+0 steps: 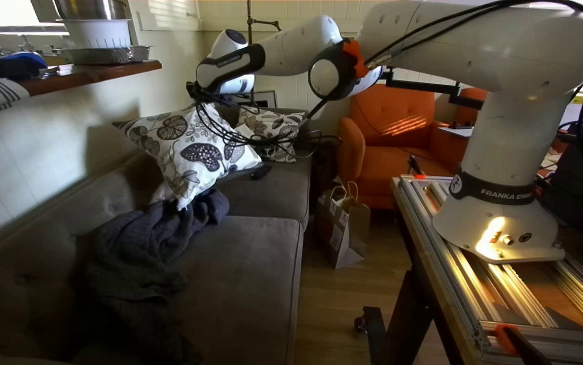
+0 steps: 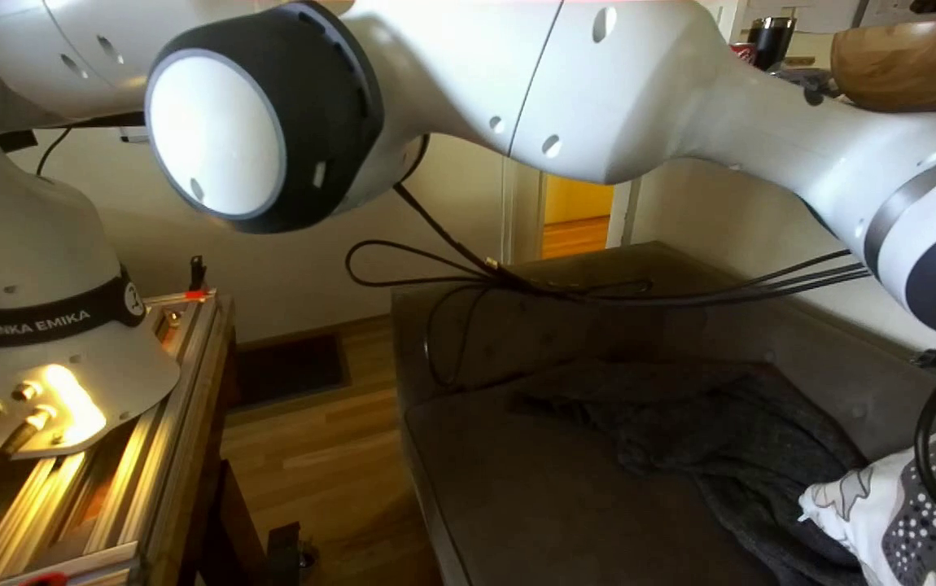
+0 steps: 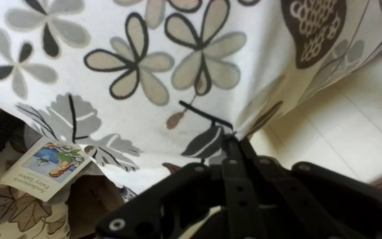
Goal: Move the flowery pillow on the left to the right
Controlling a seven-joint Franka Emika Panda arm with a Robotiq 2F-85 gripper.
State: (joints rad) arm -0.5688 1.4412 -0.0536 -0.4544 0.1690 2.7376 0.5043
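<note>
The flowery pillow (image 1: 195, 157), white with grey and brown leaves, hangs tilted above the grey couch (image 1: 251, 253). Its lower corner is at the dark blanket; I cannot tell whether they touch. It fills much of the wrist view (image 3: 157, 109) and shows at the right edge of an exterior view (image 2: 916, 505). My gripper (image 3: 239, 137) is shut on a pinched fold of this pillow. In an exterior view, cables partly hide the gripper. A second flowery pillow (image 1: 274, 124) rests at the couch's far end, and part of it shows in the wrist view (image 3: 21, 212).
A dark blanket (image 1: 139, 263) lies crumpled on the couch, also visible in an exterior view (image 2: 728, 431). A booklet (image 3: 48, 166) is by the second pillow. A wooden shelf (image 1: 94, 75) juts above the couch. Paper bags (image 1: 347, 223) and an orange armchair (image 1: 393, 137) stand beyond.
</note>
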